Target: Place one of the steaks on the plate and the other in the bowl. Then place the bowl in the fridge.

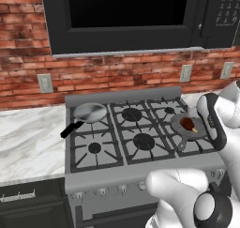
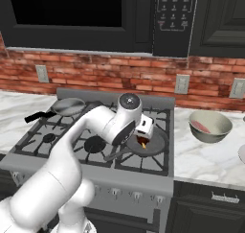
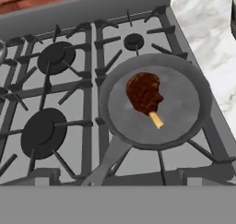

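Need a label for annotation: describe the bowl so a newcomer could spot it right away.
Start at the stove under the brick wall, then move to the marble counter on its right side. The bowl stands there, round and deep, cream inside with a pinkish steak lying in it. Unlike the flat grey frying pan on the burners, it has no handle.

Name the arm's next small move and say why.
Probably lower the gripper straight down onto the dark brown meat piece in the round grey frying pan. The hand view looks down on it, nearly centred, so the hand hangs above it. The deep cream-beige bowl on the counter already holds a pinkish steak, so this piece seems the one left.
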